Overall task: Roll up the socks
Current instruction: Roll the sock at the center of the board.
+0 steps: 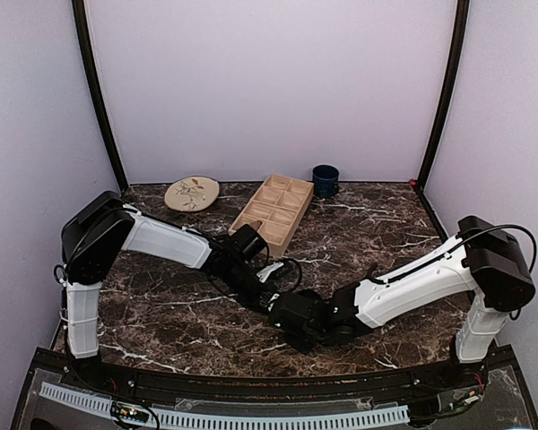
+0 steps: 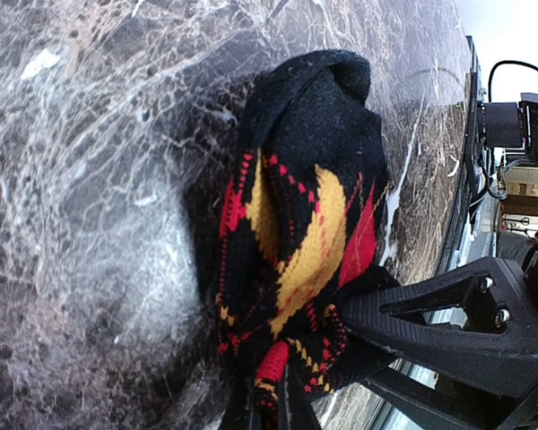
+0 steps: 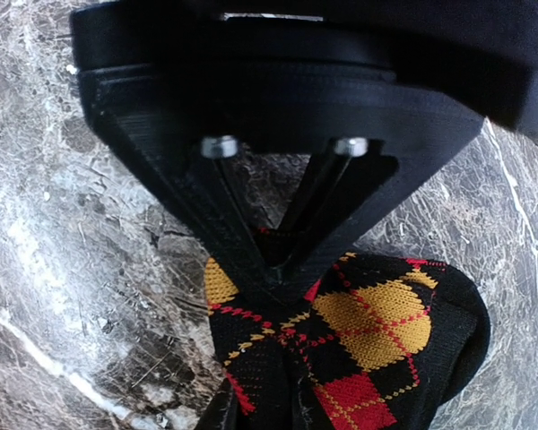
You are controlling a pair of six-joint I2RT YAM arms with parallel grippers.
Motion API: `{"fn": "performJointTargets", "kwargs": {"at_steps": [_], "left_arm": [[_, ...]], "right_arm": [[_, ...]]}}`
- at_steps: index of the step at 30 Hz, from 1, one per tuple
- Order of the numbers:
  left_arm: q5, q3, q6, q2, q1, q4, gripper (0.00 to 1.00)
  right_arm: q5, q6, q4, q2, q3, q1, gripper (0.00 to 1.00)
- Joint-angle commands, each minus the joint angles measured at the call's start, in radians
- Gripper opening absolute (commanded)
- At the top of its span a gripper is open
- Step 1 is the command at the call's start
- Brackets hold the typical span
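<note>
A black sock with red and yellow argyle diamonds (image 2: 296, 206) lies bunched on the dark marble table; it also shows in the right wrist view (image 3: 368, 331). My left gripper (image 2: 282, 399) is shut on the sock's near end. My right gripper (image 3: 264, 408) is shut on the same sock from the other side. Each gripper shows in the other's view, the right gripper's fingers (image 2: 430, 313) pinching the sock's edge and the left gripper's fingers (image 3: 287, 260) meeting on the fabric. In the top view the left gripper (image 1: 269, 296) and right gripper (image 1: 298, 328) meet at the front centre and hide the sock.
A wooden compartment tray (image 1: 273, 210), a patterned plate (image 1: 192, 193) and a dark blue mug (image 1: 325, 180) stand along the back of the table. The table's front edge runs just in front of the grippers (image 1: 269, 381).
</note>
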Motion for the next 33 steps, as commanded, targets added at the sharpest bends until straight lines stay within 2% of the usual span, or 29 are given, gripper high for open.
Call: {"fn": "performJointTargets", "kwargs": {"at_steps": [1, 5, 6, 8, 12, 16, 33], "left_arm": [[-0.046, -0.029, -0.006, 0.051, -0.014, -0.122, 0.00], [-0.052, -0.029, -0.027, 0.050, -0.013, -0.117, 0.00], [-0.056, -0.029, -0.034, 0.050, -0.013, -0.116, 0.06], [-0.076, -0.031, -0.051, 0.048, -0.013, -0.116, 0.23], [-0.130, -0.040, -0.098, 0.028, -0.010, -0.101, 0.36], [-0.162, -0.061, -0.155, 0.006, -0.002, -0.061, 0.41], [-0.264, -0.178, -0.290, -0.055, 0.020, 0.019, 0.44]], "right_arm": [[-0.072, 0.027, -0.061, 0.049, -0.050, -0.024, 0.17], [-0.098, 0.040, -0.051, 0.045, -0.053, -0.026, 0.14], [-0.105, 0.043, -0.050, 0.042, -0.054, -0.026, 0.14], [-0.125, 0.051, -0.043, 0.036, -0.060, -0.027, 0.14], [-0.169, 0.073, -0.020, 0.016, -0.077, -0.036, 0.13], [-0.218, 0.099, 0.012, -0.007, -0.106, -0.046, 0.13], [-0.327, 0.199, 0.130, -0.107, -0.231, -0.088, 0.13]]}}
